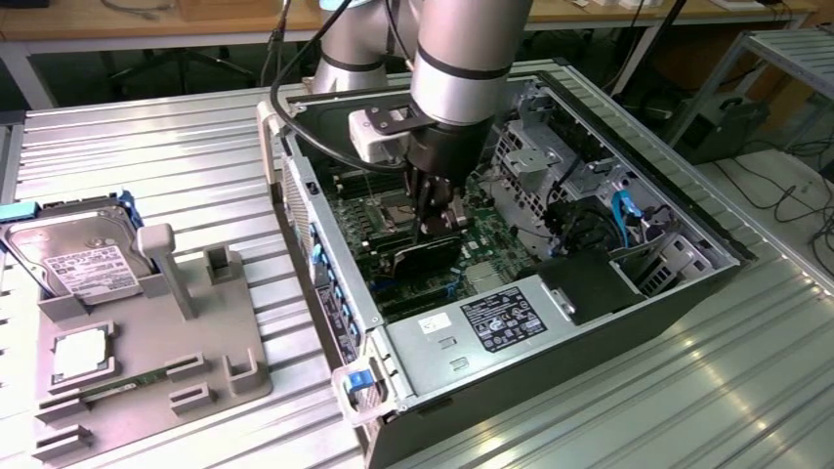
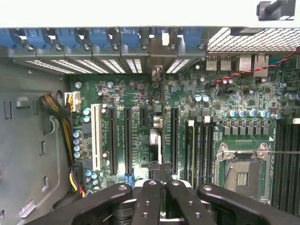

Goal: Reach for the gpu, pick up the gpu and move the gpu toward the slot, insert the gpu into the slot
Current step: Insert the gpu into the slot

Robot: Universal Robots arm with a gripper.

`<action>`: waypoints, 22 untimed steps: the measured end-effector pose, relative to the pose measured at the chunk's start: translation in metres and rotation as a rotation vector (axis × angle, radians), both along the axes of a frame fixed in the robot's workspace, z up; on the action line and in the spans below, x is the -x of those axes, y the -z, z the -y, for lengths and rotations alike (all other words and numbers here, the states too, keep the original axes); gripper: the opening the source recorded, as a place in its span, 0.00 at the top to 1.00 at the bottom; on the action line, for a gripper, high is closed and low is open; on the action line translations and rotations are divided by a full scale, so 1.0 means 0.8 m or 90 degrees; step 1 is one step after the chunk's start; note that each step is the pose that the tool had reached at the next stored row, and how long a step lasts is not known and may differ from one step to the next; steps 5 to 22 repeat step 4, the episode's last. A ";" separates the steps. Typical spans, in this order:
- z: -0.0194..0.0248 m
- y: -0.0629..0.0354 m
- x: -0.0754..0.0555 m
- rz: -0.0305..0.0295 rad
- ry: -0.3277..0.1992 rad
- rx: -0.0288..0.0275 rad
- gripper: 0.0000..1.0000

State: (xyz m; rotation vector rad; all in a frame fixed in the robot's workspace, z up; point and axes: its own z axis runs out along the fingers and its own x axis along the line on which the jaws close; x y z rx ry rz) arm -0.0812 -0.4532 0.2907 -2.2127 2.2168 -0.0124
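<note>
I'm working in a robotics lab: an open computer case (image 1: 521, 254) lies on a ribbed metal bench (image 1: 170, 156), wooden desks (image 1: 131, 24) and loose cables (image 1: 795, 200) beyond its edges

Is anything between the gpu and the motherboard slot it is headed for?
Nothing visible blocks it. The gripper, shut on the gpu, holds the card low inside the open computer case, right over the motherboard. In the wrist view the expansion slots beneath look bare.
</note>
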 end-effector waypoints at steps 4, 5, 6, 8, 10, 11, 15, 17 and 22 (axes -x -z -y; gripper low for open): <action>0.0000 0.000 0.000 0.0000 0.000 0.0000 0.89; 0.0000 0.000 0.000 0.0000 0.000 0.0000 0.89; 0.0000 0.000 0.000 0.0000 0.000 0.0000 0.89; 0.0000 0.000 0.000 0.0000 0.000 0.0000 0.89; 0.0000 0.000 0.000 0.0000 0.000 0.0000 0.89; 0.0000 0.000 0.000 0.0000 0.000 0.0000 0.89; 0.0000 0.000 0.000 0.0000 0.000 0.0000 0.89; 0.0000 0.000 0.000 0.0000 0.000 0.0000 0.89; 0.0000 0.000 0.000 0.0000 0.000 0.0000 0.89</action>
